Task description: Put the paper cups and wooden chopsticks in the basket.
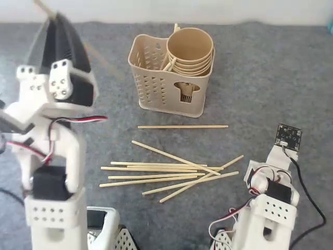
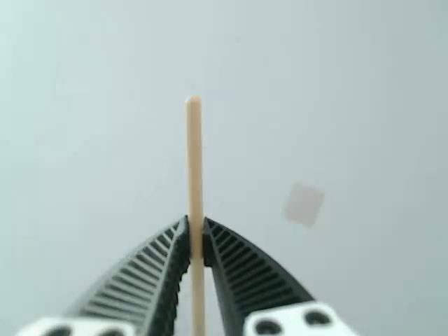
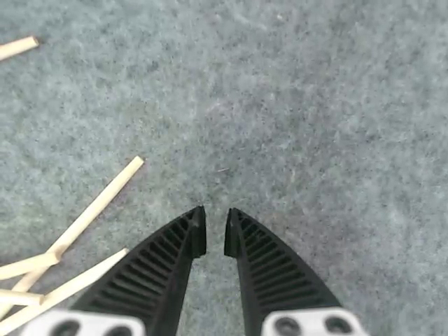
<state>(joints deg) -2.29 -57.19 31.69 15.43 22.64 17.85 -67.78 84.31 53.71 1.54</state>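
Left gripper [image 2: 196, 234] pinching one wooden chopstick [image 2: 194, 161], long end poking straight out past the tips, held high and well away from the basket [image 1: 151, 78], off toward its open-compartment side. Paper cups [image 1: 190, 47] already nested in the basket's other compartment, a few sticks leaning in beside them. Loose chopsticks [image 1: 166, 174] scattered on the surface [image 3: 315, 105] in front of the basket, and one lone chopstick [image 1: 182, 126] lying closer to the basket wall than the rest. Right gripper [image 3: 213, 234] low over the surface, off to the right side of that pile, tips barely apart, nothing between them.

Looks like the carry-and-drop for this one stick. Best done by bringing the free end over the basket's open compartment first, then tipping it downward to aim into the mouth, not across the rim. Keep the pinch firm right up to getting the tip well inside; thin smooth wood, likely to swivel in the grip. Steer wide of the cup stack to avoid knocking it. Release low, then on to the pile in front of the basket
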